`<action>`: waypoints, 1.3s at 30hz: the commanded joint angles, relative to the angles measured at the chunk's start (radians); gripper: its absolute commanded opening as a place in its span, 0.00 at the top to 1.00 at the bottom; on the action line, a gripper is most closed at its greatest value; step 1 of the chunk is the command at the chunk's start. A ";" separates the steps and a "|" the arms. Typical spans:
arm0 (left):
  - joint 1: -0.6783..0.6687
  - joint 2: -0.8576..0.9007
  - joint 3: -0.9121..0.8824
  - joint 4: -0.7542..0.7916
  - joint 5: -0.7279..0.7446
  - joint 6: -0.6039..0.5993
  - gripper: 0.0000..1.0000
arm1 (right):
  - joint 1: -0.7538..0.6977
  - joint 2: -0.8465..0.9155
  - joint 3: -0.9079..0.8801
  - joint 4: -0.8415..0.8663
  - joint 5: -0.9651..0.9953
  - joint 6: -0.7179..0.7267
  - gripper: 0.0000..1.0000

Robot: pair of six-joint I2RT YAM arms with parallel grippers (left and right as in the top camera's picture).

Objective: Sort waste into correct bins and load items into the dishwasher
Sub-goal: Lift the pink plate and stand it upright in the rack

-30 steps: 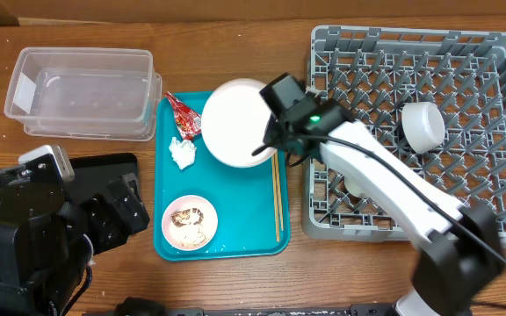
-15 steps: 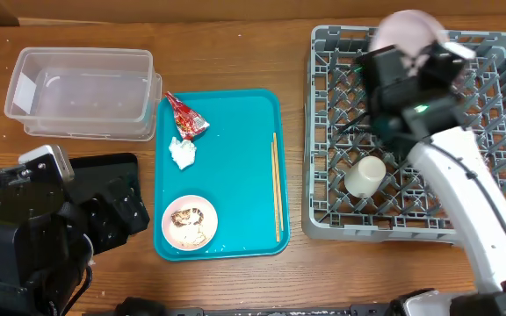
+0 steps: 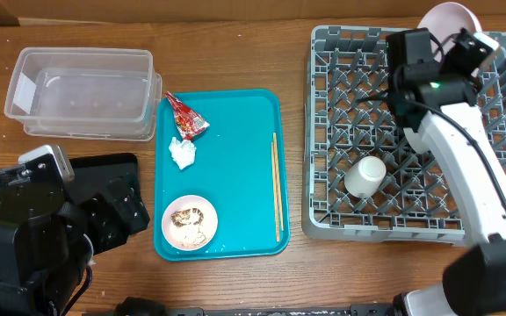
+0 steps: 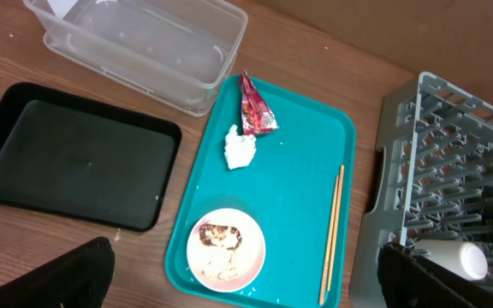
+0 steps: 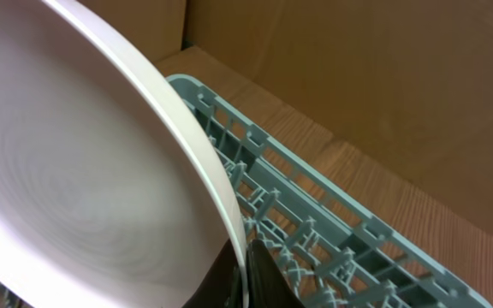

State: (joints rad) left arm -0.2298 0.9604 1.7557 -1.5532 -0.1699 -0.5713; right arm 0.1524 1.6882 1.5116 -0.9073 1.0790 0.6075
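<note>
Overhead view of a wooden desk (image 3: 235, 281) where a two-armed robot is sorting waste and loading dishes. The right hand (image 3: 446, 42) is clenching the rim of a pale pink round plate (image 3: 451, 16), which it is holding tilted on edge above the 1 o'clock corner of the grey dish rack (image 3: 323, 132). The plate is not yet sitting between the pegs. A small white cup (image 3: 365, 175) is lying on its side inside the rack toward 7 o'clock. The arm is hiding part of the rack, so any other contents cannot be told from above. At the desk's centre a teal tray (image 3: 235, 158) is carrying what is left: a red snack wrapper (image 3: 185, 117) at 11 o'clock, a white tissue wad (image 3: 183, 153) just below it, a small pinkish bowl (image 3: 190, 221) with rice and brown scraps at 7 o'clock, and wooden chopsticks (image 3: 277, 189) lying along the 3 o'clock edge. The clear plastic tub (image 3: 82, 92) at the desk's 10 o'clock and the black tray (image 4: 75, 154) at 8 o'clock are both looking empty. The left hand (image 3: 123, 209) is hovering released, fingers wide apart, over the black tray. The task seems to be in an early stage: loading is under way and no waste has been sorted.
</note>
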 commanded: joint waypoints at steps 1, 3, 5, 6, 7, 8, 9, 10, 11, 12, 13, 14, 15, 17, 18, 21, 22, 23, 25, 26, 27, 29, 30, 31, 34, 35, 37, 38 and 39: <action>-0.002 0.001 0.008 0.001 -0.021 -0.013 0.00 | 0.003 0.085 0.004 0.050 0.081 -0.111 0.96; -0.002 0.001 0.008 0.001 -0.021 -0.012 0.00 | 0.006 0.124 0.004 0.061 0.077 -0.126 0.96; -0.002 0.001 0.008 0.001 -0.021 -0.012 0.00 | 0.018 0.154 0.004 0.058 0.072 -0.126 0.96; -0.002 0.001 0.008 0.001 -0.021 -0.012 0.00 | 0.026 0.163 0.004 0.058 0.071 -0.126 0.96; -0.002 0.001 0.008 0.001 -0.021 -0.012 0.00 | 0.035 0.170 0.004 0.057 0.071 -0.126 0.96; -0.002 0.001 0.007 0.001 -0.021 -0.012 0.00 | 0.044 0.171 0.004 0.056 0.071 -0.126 0.96; -0.002 0.001 0.008 0.001 -0.021 -0.012 0.00 | 0.054 0.171 0.004 0.054 0.071 -0.126 0.96; -0.002 0.001 0.008 0.001 -0.021 -0.012 0.00 | 0.068 0.171 0.005 0.054 0.072 -0.126 0.96; -0.002 0.001 0.008 0.001 -0.021 -0.012 0.00 | 0.079 0.170 0.005 0.053 0.072 -0.126 0.96; -0.002 0.001 0.008 0.001 -0.021 -0.012 0.00 | 0.091 0.169 0.005 0.048 0.072 -0.126 0.95; -0.002 0.001 0.008 0.001 -0.021 -0.012 0.00 | 0.101 0.169 0.005 0.043 0.072 -0.126 0.94; -0.002 0.001 0.008 0.001 -0.021 -0.012 0.00 | 0.109 0.169 0.005 0.040 0.072 -0.126 0.94; -0.002 0.001 0.008 0.001 -0.021 -0.012 0.00 | 0.119 0.169 0.005 0.039 0.073 -0.126 0.91; -0.002 0.001 0.008 0.001 -0.021 -0.012 0.00 | 0.141 0.169 0.005 0.031 0.092 -0.126 0.73; -0.002 0.001 0.008 0.001 -0.021 -0.012 0.00 | 0.151 0.169 0.007 0.024 0.109 -0.126 0.63; -0.002 0.001 0.008 0.001 -0.021 -0.012 0.00 | 0.183 0.163 0.027 -0.011 0.141 -0.126 0.50; -0.002 0.001 0.008 0.001 -0.021 -0.012 0.00 | 0.192 0.156 0.034 -0.020 0.140 -0.126 0.48; -0.002 0.001 0.008 0.001 -0.021 -0.012 0.00 | 0.204 0.143 0.041 -0.027 0.137 -0.125 0.48; -0.002 0.001 0.008 0.001 -0.021 -0.012 0.00 | 0.226 0.116 0.050 -0.030 0.117 -0.126 0.46; -0.002 0.001 0.008 0.001 -0.021 -0.012 0.00 | 0.246 0.094 0.052 -0.031 0.089 -0.126 0.45; -0.002 0.001 0.007 0.001 -0.021 -0.012 0.00 | 0.264 0.076 0.053 -0.033 0.056 -0.126 0.42; -0.002 0.001 0.008 0.001 -0.021 -0.012 0.00 | 0.314 0.030 0.054 -0.042 -0.078 -0.135 0.40; -0.002 0.001 0.008 0.001 -0.021 -0.012 0.00 | 0.336 0.011 0.054 -0.042 -0.164 -0.158 0.39; -0.002 0.001 0.008 0.001 -0.021 -0.012 0.00 | 0.358 -0.004 0.054 -0.040 -0.264 -0.195 0.40; -0.002 0.001 0.008 0.001 -0.021 -0.012 0.00 | 0.417 -0.028 0.054 -0.040 -0.617 -0.306 0.48; -0.002 0.001 0.008 0.001 -0.021 -0.012 0.00 | 0.438 -0.027 0.054 -0.047 -0.746 -0.328 0.51; -0.002 0.001 0.008 0.001 -0.021 -0.012 0.00 | 0.472 -0.021 0.052 -0.063 -0.908 -0.328 0.57; -0.002 0.001 0.008 0.001 -0.021 -0.012 0.00 | 0.489 -0.013 0.052 -0.072 -0.968 -0.328 0.58; -0.002 0.001 0.008 0.001 -0.021 -0.012 0.00 | 0.509 0.000 0.052 -0.088 -1.016 -0.328 0.58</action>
State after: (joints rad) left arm -0.2298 0.9604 1.7557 -1.5532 -0.1699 -0.5713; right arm 0.6186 1.6695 1.5528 -0.9710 0.4419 0.3294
